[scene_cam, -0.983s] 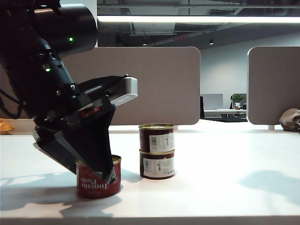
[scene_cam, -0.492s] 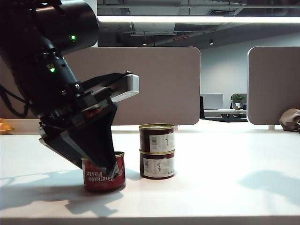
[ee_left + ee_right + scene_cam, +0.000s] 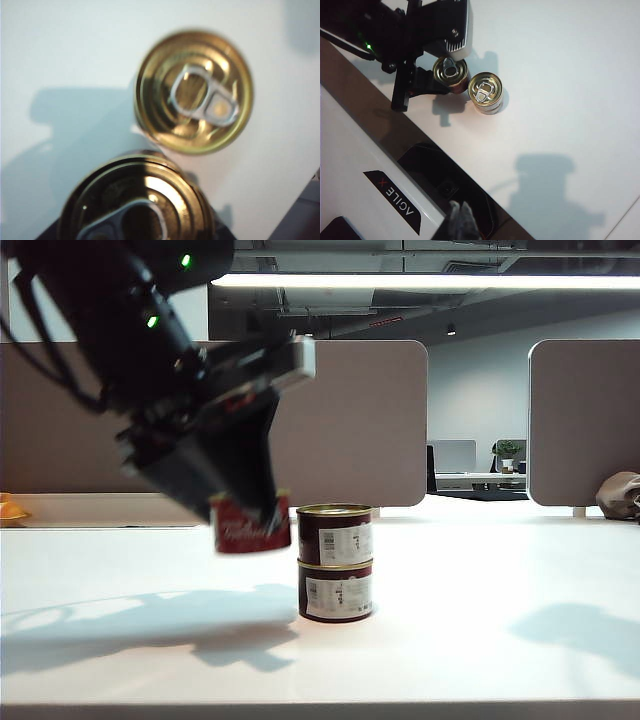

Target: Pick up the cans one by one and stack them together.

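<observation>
While the left gripper (image 3: pixel 250 515) holds the red can (image 3: pixel 252 526) above the desk (image 3: pixel 480 640) beside two stacked cans (image 3: pixel 335 562), the right gripper's (image 3: pixel 460 216) fingers sit closed, empty.

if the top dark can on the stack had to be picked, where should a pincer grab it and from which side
Grip the top dark can across its curved side wall, coming from above: it stands upright, and its flat lid with a pull tab gives no hold. Best after the left pincer, holding the red can close beside it, moves clear. The right pincer is shut, away.

one red can (image 3: pixel 251 532), two maroon cans (image 3: pixel 335 562), two partition panels (image 3: pixel 350 420)
</observation>
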